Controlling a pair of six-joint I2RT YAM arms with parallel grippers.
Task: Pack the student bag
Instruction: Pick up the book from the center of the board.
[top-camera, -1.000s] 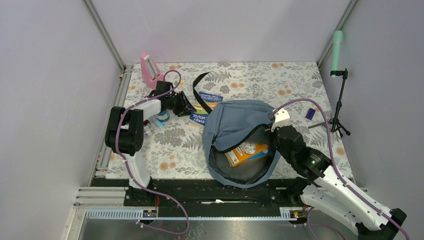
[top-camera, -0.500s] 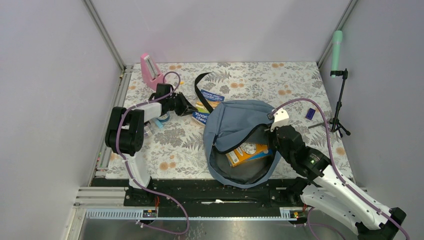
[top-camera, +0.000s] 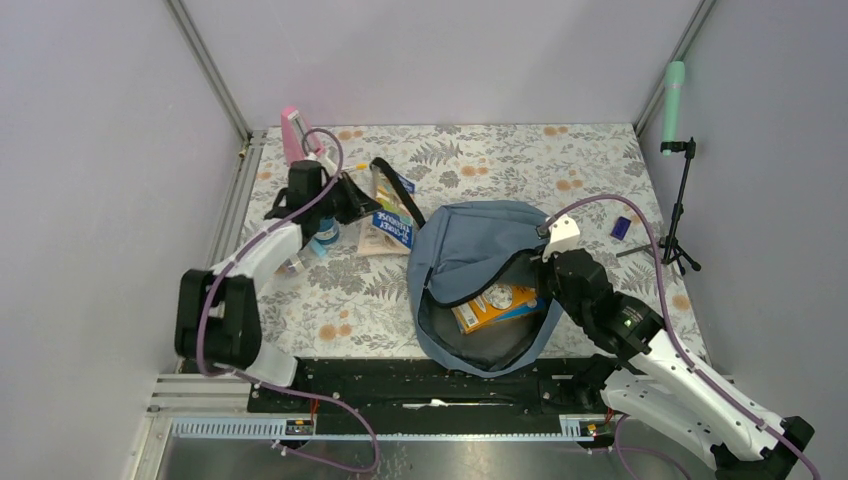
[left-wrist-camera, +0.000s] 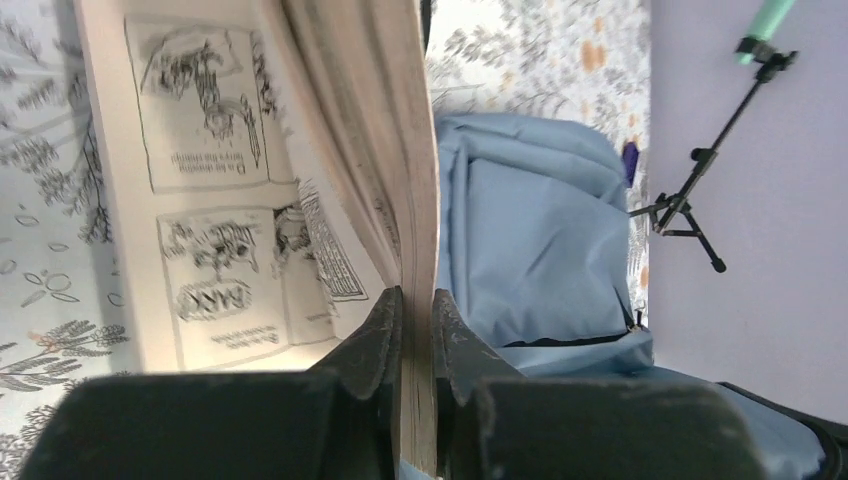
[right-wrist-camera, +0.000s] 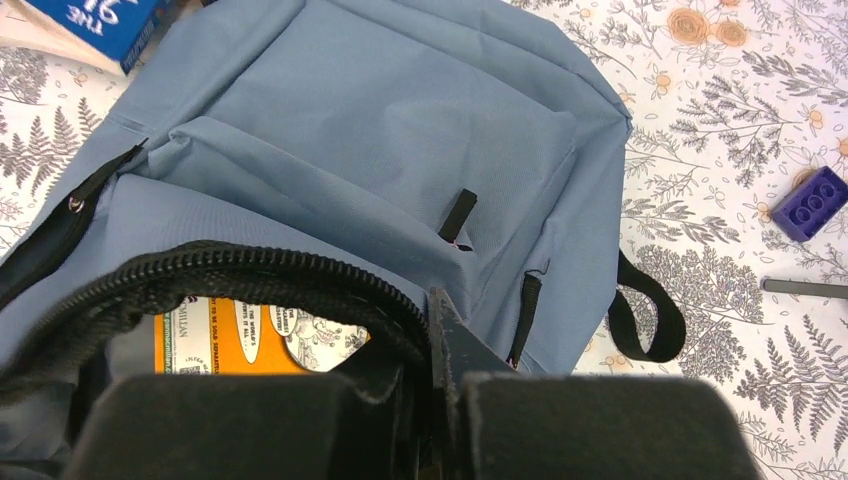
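- The bag (top-camera: 470, 250) lies flat in the middle of the table (top-camera: 500, 160), toward the near edge, its unzipped mouth facing the arms and an orange book (top-camera: 492, 303) already inside.
- It is soft cloth and probably light. It will likely sag and fold wherever it is not held, so the stiff zipper rim (right-wrist-camera: 250, 270) looks like the best place to grip.
- The right gripper (right-wrist-camera: 425, 320) is clamped on that rim at the right side of the mouth, lifting it so the opening gapes.
- The left gripper (left-wrist-camera: 415, 305) is pinched narrow on a paperback (top-camera: 385, 225) to the left of the bag. It holds only some of the leaves near one edge, and the rest fan out loose.
- The paperback looks floppy. Its hanging pages could catch on the rim or crease on the way in.
- The mouth is wide only where it is lifted, and the left side slumps.
- The paperback is right up against the bag. A small purple brick (top-camera: 620, 227) and a tripod (top-camera: 682, 220) stand well apart on the right.
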